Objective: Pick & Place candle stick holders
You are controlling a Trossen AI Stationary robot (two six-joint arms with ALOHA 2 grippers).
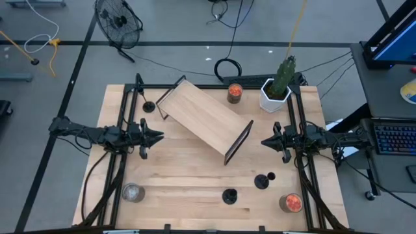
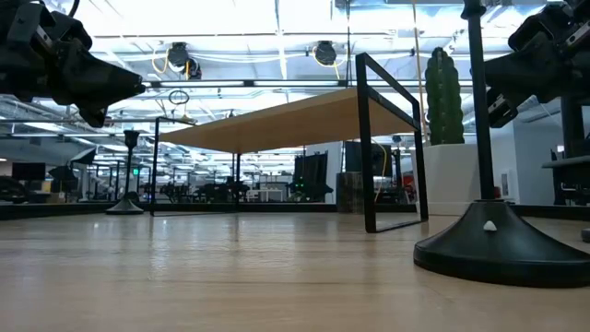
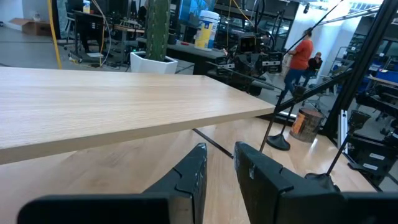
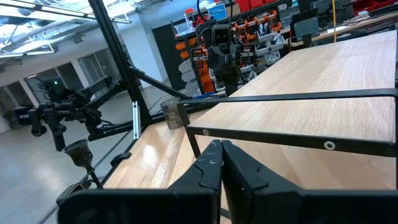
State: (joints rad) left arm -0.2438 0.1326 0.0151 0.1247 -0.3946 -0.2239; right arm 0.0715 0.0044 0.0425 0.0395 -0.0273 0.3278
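Observation:
Three black candle stick holders show in the high view, each standing on its round base: one at the far left (image 1: 149, 106), one near the front middle (image 1: 229, 195), one to its right (image 1: 261, 181). The low view shows one close by (image 2: 489, 235) and one far off (image 2: 129, 198). My left gripper (image 1: 156, 136) (image 3: 221, 155) hovers at the table's left, narrowly open and empty, pointing right at the wooden riser (image 1: 205, 120). My right gripper (image 1: 265, 142) (image 4: 221, 149) hovers at the right, shut and empty, pointing left at the riser.
The wooden riser on black metal legs stands slanted across the table's middle. Orange-filled jars stand at the far middle (image 1: 234, 93) and front right (image 1: 292, 203). A silvery jar (image 1: 132, 192) stands front left, a potted cactus (image 1: 276, 88) far right. People show in the room beyond (image 3: 303, 53).

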